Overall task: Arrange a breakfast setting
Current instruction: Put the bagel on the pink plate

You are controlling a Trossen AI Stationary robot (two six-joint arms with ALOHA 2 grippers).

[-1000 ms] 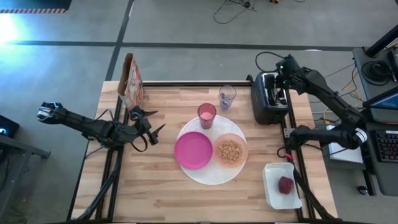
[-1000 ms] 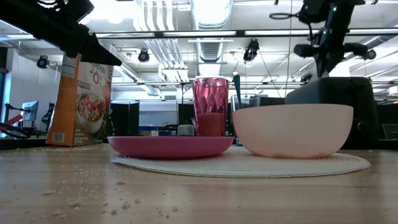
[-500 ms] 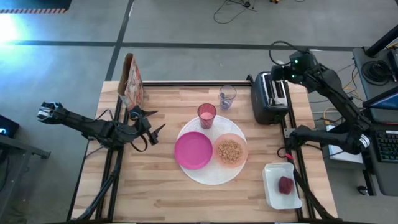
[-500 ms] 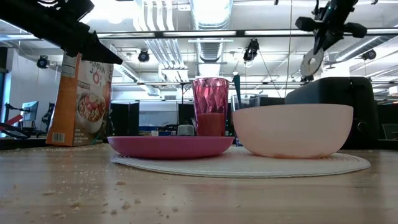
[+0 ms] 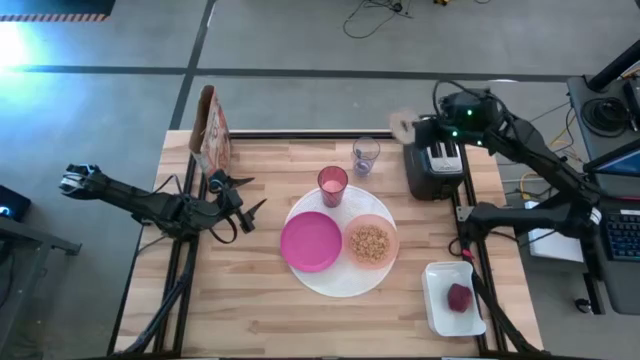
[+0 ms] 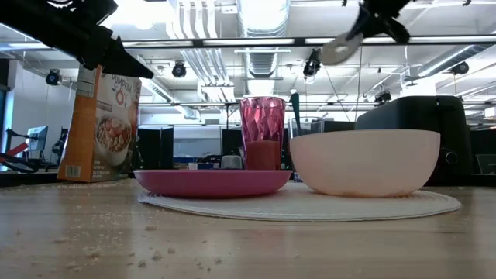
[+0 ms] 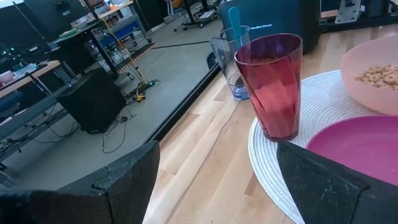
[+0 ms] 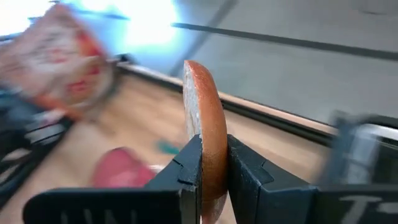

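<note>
While the left gripper point(image 5: 243, 205) waits with its fingers spread near the table's left edge beside the upright cereal box point(image 5: 212, 130), the right gripper point(image 8: 211, 168) hangs high over the table's far side, just left of the black toaster point(image 5: 432, 160), pinching a tan bagel slice point(image 8: 203, 127) edge-on between its fingers. On the large white round placemat point(image 5: 340, 285) at the table's middle sit the smaller magenta plate point(image 5: 311, 241) and the peach-orange bowl point(image 5: 371, 242) of cereal, with the pink translucent cup point(image 5: 332, 186) at the placemat's far rim and a clear glass point(image 5: 366, 155) beyond it. Well apart, the dark red fruit point(image 5: 459, 297) lies in a white rectangular tray point(image 5: 436, 310) at the near right corner.
</note>
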